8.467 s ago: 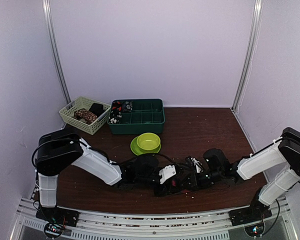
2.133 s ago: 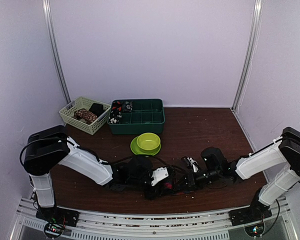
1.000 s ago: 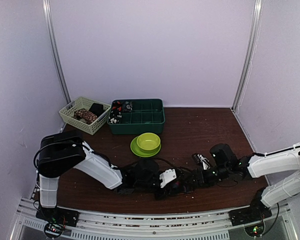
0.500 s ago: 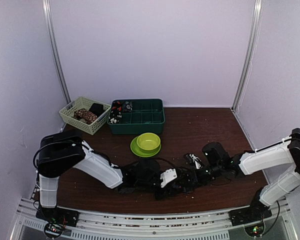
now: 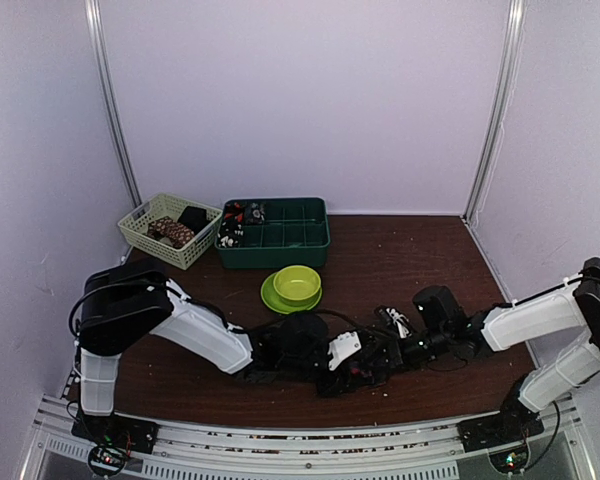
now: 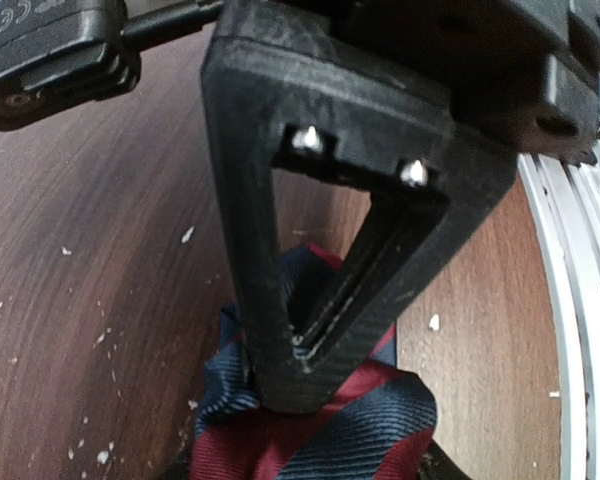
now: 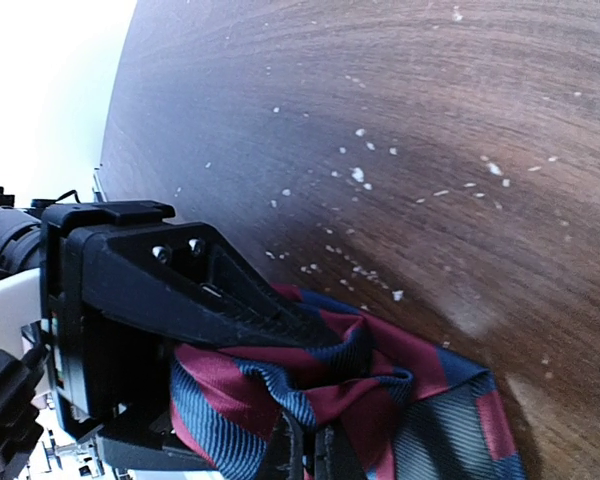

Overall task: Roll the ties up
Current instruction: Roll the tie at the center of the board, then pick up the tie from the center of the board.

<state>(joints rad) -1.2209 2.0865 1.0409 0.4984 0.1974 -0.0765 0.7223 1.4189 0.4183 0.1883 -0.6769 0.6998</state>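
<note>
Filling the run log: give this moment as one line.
striped tie bunched on table | right gripper shut on it | left gripper finger on it, jaws unclear

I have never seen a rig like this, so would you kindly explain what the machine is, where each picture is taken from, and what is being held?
These are two robot arms bolted to a table: the left arm and the right arm. The wide picture comes from a fixed camera above and behind them. The two close-ups come from a camera on each wrist. At the back stand a basket, a green crate and a bowl on a plate. Nearer the arms lies a crumpled red and navy striped tie. The right gripper is shut on its fabric. One finger of the left gripper rests on the tie; whether that gripper grips it I cannot tell.
</note>
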